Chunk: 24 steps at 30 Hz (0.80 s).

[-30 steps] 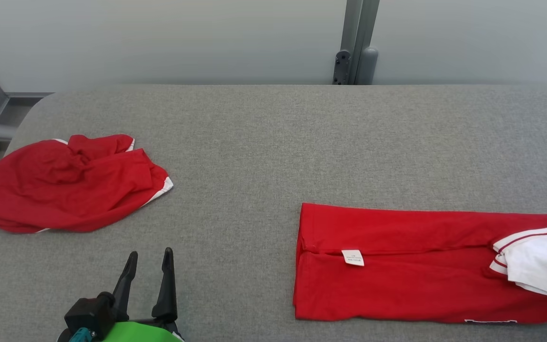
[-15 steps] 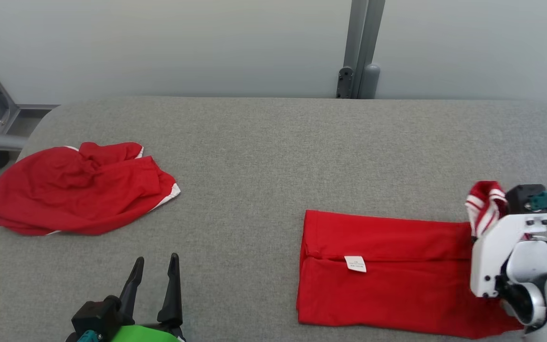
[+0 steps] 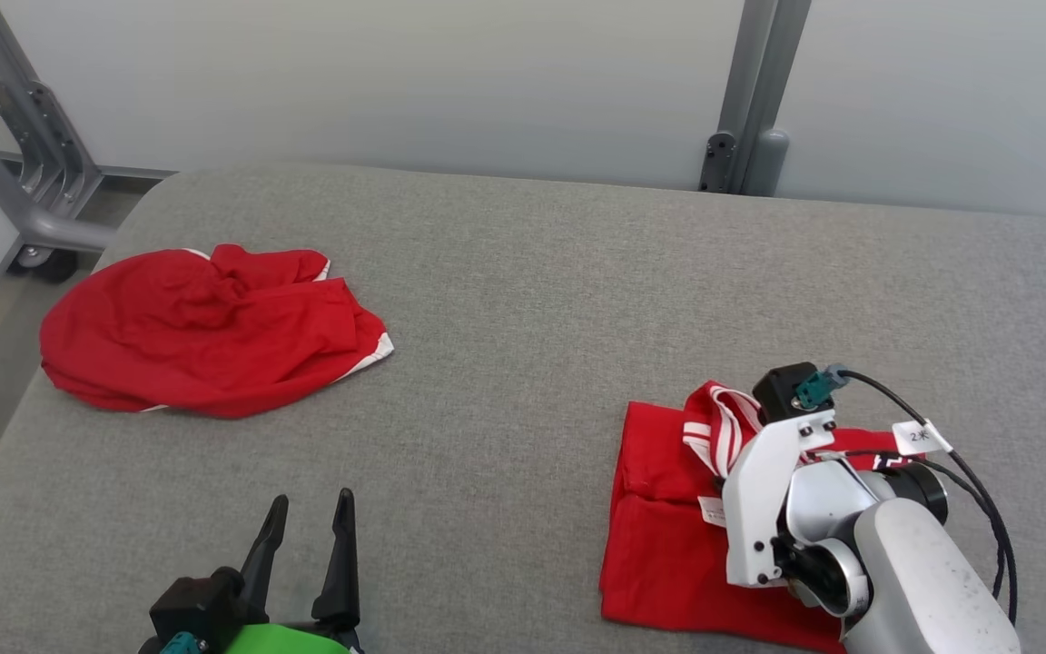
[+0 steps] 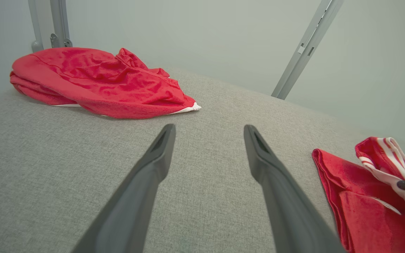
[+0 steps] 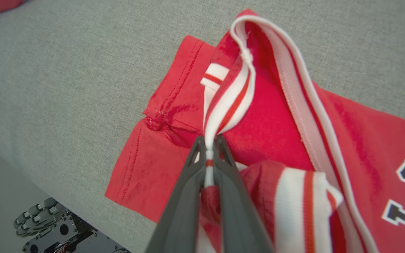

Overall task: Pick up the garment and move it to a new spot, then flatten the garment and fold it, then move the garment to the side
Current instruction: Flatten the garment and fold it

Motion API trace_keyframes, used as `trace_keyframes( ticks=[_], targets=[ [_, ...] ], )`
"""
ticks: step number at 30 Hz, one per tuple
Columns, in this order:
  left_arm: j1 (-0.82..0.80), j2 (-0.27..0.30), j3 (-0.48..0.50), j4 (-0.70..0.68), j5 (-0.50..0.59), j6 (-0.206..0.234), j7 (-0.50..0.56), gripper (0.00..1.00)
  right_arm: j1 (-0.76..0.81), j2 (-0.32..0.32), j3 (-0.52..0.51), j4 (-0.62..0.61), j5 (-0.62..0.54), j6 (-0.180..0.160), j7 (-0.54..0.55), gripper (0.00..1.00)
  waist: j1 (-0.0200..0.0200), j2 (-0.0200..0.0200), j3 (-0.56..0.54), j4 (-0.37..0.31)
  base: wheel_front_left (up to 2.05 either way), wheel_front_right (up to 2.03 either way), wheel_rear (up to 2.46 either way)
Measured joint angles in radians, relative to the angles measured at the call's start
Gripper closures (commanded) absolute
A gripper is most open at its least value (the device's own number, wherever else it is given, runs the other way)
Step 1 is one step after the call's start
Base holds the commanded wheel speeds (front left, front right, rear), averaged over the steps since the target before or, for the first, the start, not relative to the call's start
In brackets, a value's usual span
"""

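Observation:
The garment (image 3: 659, 545) is a red shirt lying folded at the front right of the grey table (image 3: 532, 300). Its white-and-red striped collar (image 3: 714, 422) is lifted above the red cloth. In the right wrist view my right gripper (image 5: 208, 140) is shut on that collar (image 5: 230, 95), over the hem end of the garment (image 5: 160, 165). At the front left my left gripper (image 3: 312, 498) stands open above bare table with nothing between its fingers (image 4: 160, 151). The left wrist view has the garment (image 4: 357, 211) at its right edge.
A second red garment (image 3: 205, 331) lies crumpled at the table's back left, also in the left wrist view (image 4: 97, 80). A metal post (image 3: 754, 100) stands behind the table and a wheeled metal frame (image 3: 33, 209) at its left end. Below the table's near edge sits my dark wheeled base (image 5: 37, 218).
My right gripper has carried the collar end leftward over the garment, doubling it to about half its length. The head camera has shifted. My left gripper stays open in place.

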Motion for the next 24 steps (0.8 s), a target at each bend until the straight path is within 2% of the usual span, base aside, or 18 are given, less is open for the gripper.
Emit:
trace_keyframes(
  ticks=[11, 18, 19, 20, 21, 24],
  targets=[
    [-0.003, -0.006, -0.008, 0.014, 0.001, -0.005, 0.0, 0.0, -0.07, 0.011, 0.086, 0.152, 0.022, 0.0, -0.058, 1.0, 0.0, 0.0, 0.014, 0.041, 0.0, 0.0, 0.0],
    [-0.008, -0.012, -0.012, 0.019, 0.003, -0.009, 0.0, 0.0, -0.101, 0.012, 0.148, 0.22, 0.081, 0.0, -0.089, 1.0, 0.0, 0.0, 0.018, 0.052, 0.0, 0.0, 0.0],
    [-0.009, -0.013, -0.012, 0.02, 0.003, -0.011, 0.0, 0.0, -0.104, 0.012, 0.156, 0.228, 0.086, 0.0, -0.093, 0.85, 0.0, 0.0, 0.017, 0.052, 0.0, 0.0, 0.0],
    [-0.009, -0.013, -0.012, 0.021, 0.003, -0.011, 0.0, 0.0, -0.108, 0.012, 0.162, 0.234, 0.091, 0.0, -0.097, 0.35, 0.0, 0.0, 0.016, 0.053, 0.0, 0.0, 0.0],
    [-0.009, -0.014, -0.012, 0.022, 0.003, -0.013, 0.0, 0.0, -0.111, 0.012, 0.164, 0.237, 0.1, 0.0, -0.104, 0.0, 0.0, 0.0, 0.014, 0.053, 0.0, 0.0, 0.0],
    [-0.008, -0.015, -0.01, 0.024, 0.003, -0.013, 0.0, 0.0, -0.118, 0.012, 0.172, 0.232, 0.144, 0.0, -0.126, 0.0, 0.0, 0.0, 0.009, 0.05, 0.0, 0.0, 0.0]
  ],
)
